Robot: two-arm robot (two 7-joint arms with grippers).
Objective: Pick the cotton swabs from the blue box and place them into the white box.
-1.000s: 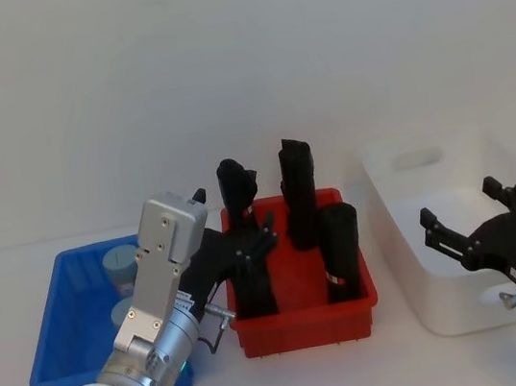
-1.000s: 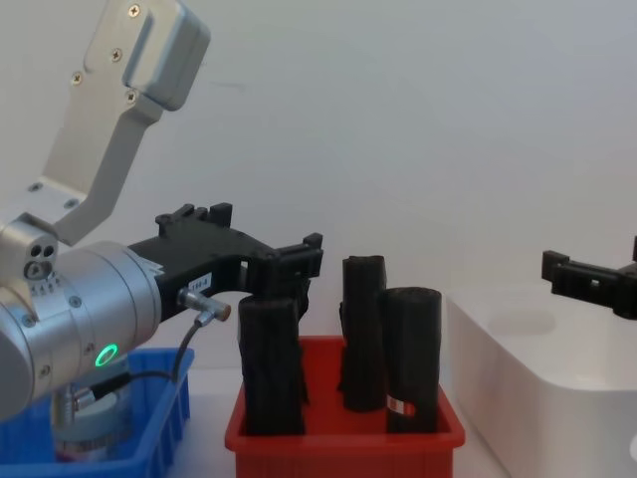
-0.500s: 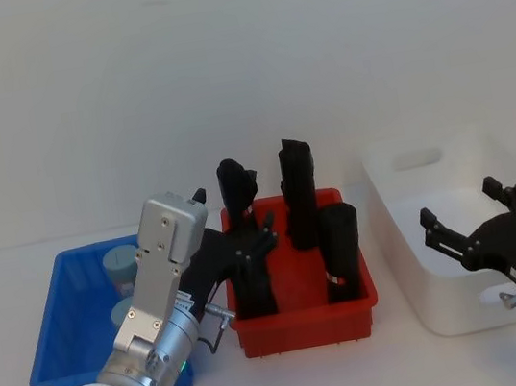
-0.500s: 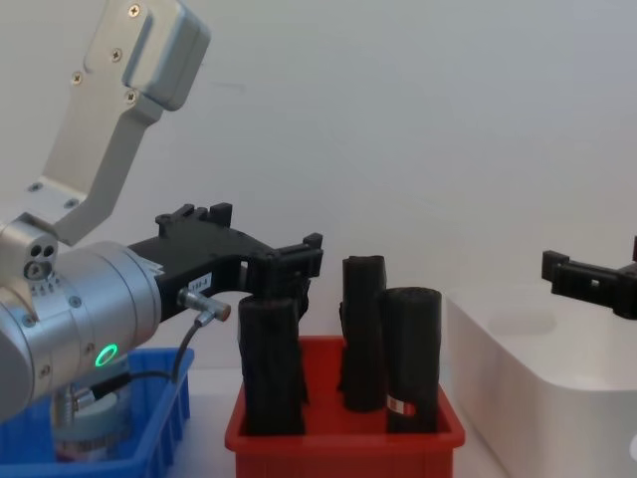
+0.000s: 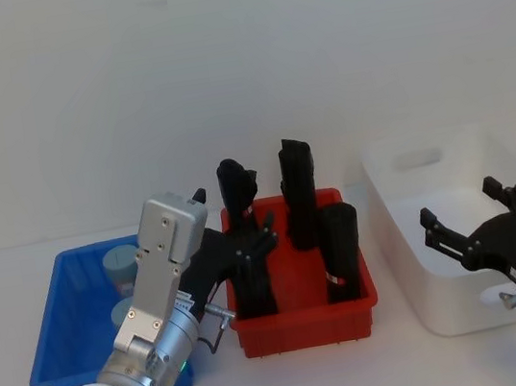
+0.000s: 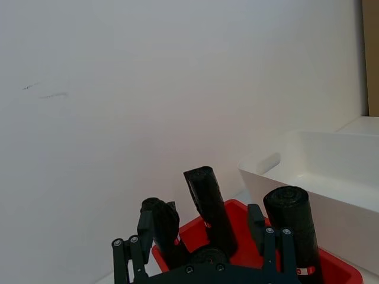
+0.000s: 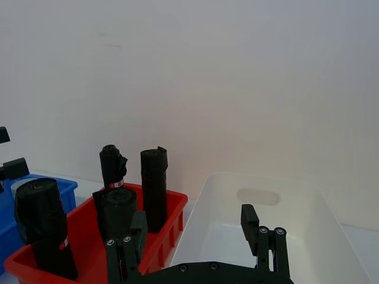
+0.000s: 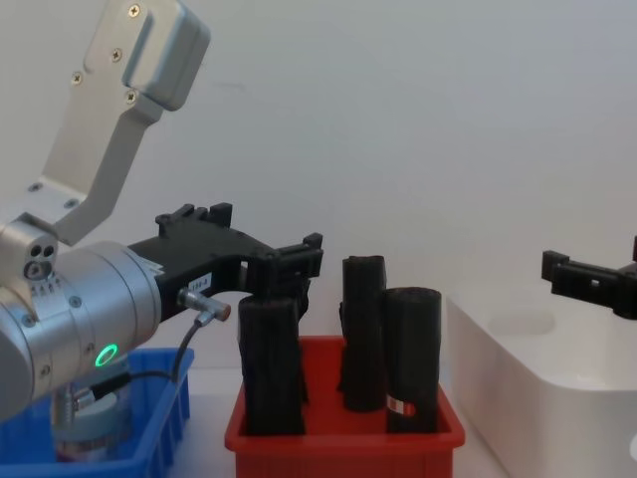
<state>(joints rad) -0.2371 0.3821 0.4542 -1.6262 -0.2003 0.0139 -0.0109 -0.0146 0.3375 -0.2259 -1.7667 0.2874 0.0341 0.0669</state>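
Widest of all, a white surface (image 5: 315, 379), carrying three bins in a row. At 4 o'clock in the head view, the white box (image 5: 403, 268): plain, smooth-walled, rounded at the corners, taller and bigger than its neighbours, with a grip recess in the far wall. At 6 o'clock, just beside it, a red bin (image 5: 303, 328) with low walls. At 8 o'clock, just beside the red bin's 9 o'clock side, the blue box (image 5: 59, 325): bright blue, low-walled, ribbed on the outside.

Next in size, the silver-cased left arm, rising from 7 o'clock and crossing the blue box's near 3 o'clock corner. Ends in the black left end effector (image 5: 257, 240), fingers spread wide, poised above the red bin's near 9 o'clock corner over one roll. Contact with that roll impossible to judge. Grips nothing. At 4 o'clock, the black right end effector (image 5: 459, 205), fingers likewise spread and empty, hanging over the near half of the white box.

Inside the red bin, four tall black rolls (image 5: 341, 248), all upright.

Smallest, the cotton swabs (image 5: 120, 262): two short round tubs with grey-blue lids, standing in the blue box toward its 3 o'clock wall, one behind the other, the nearer partly hidden by the left arm.
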